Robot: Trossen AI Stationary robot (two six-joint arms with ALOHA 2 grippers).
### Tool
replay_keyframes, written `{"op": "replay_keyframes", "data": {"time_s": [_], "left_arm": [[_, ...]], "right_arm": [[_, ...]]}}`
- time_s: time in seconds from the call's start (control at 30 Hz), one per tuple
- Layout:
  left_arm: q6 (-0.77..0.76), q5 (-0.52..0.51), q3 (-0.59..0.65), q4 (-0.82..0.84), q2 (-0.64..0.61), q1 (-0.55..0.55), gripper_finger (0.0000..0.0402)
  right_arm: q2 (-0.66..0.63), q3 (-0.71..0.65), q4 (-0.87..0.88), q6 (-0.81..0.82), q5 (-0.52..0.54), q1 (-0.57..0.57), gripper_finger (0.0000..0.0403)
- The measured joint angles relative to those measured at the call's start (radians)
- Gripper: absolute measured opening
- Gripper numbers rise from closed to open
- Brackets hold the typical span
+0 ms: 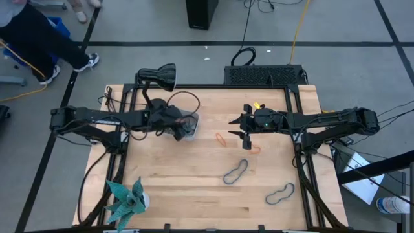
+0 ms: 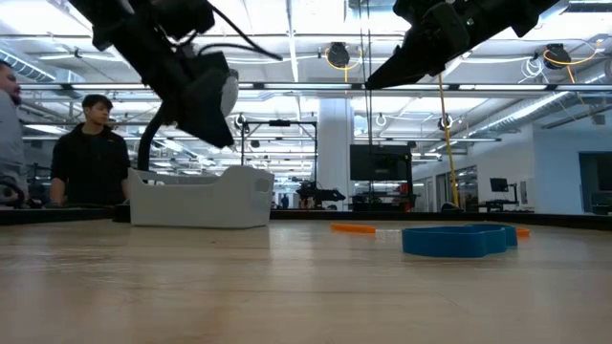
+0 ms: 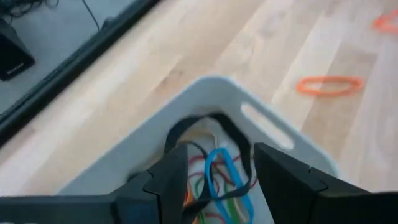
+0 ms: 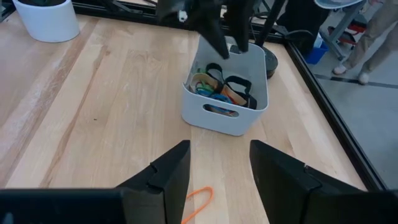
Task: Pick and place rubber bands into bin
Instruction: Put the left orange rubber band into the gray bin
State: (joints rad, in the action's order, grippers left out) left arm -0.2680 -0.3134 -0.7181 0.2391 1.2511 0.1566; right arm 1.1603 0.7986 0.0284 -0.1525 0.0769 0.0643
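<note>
The wooden table point(image 1: 194, 188) carries everything, with the two dark arms reaching in from its left and right sides. The left gripper point(image 3: 214, 171) hangs just above the bin point(image 4: 225, 106), its fingers spread apart with nothing between them. The right gripper point(image 4: 219, 168) hovers over bare wood right of the table's middle, its fingers also apart and empty. The bin, a small pale tray, sits on the far left part of the table and holds a tangle of rubber bands point(image 3: 221, 177): black, blue, red, green and orange loops. A white pot with a teal plant point(image 1: 126, 200) stands at the near left corner. Loose on the wood are two blue bands point(image 1: 236, 172) toward the near right and two orange bands point(image 1: 221, 138) near the right gripper. A person point(image 2: 86, 153) stands in the room beyond the table.
</note>
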Motion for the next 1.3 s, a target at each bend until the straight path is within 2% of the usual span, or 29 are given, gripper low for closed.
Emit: {"op": "replay_keyframes", "data": {"time_s": [0.2, 0.37, 0.47, 0.67, 0.87, 1.3], "left_arm": [[-0.039, 0.0, 0.0, -0.013, -0.095, -0.01, 0.0191], [-0.035, 0.0, 0.0, -0.044, -0.153, -0.029, 0.0191], [-0.014, 0.0, 0.0, -0.066, -0.174, -0.041, 0.0191], [-0.013, 0.0, 0.0, -0.058, -0.184, -0.048, 0.0191], [-0.013, 0.0, 0.0, -0.048, -0.183, -0.047, 0.0191], [0.004, 0.0, 0.0, -0.048, -0.183, -0.047, 0.0191]], "right_arm": [[0.006, 0.0, -0.005, 0.034, 0.008, 0.0, 0.0158], [0.079, -0.001, -0.023, 0.044, 0.134, -0.001, 0.0148], [0.149, -0.001, -0.06, 0.073, 0.135, 0.004, 0.0145], [0.306, -0.001, -0.155, 0.098, 0.136, 0.009, 0.0144], [0.436, -0.001, -0.187, 0.191, 0.138, 0.016, 0.0144], [0.585, 0.0, -0.25, 0.273, 0.152, 0.027, 0.0144]]}}
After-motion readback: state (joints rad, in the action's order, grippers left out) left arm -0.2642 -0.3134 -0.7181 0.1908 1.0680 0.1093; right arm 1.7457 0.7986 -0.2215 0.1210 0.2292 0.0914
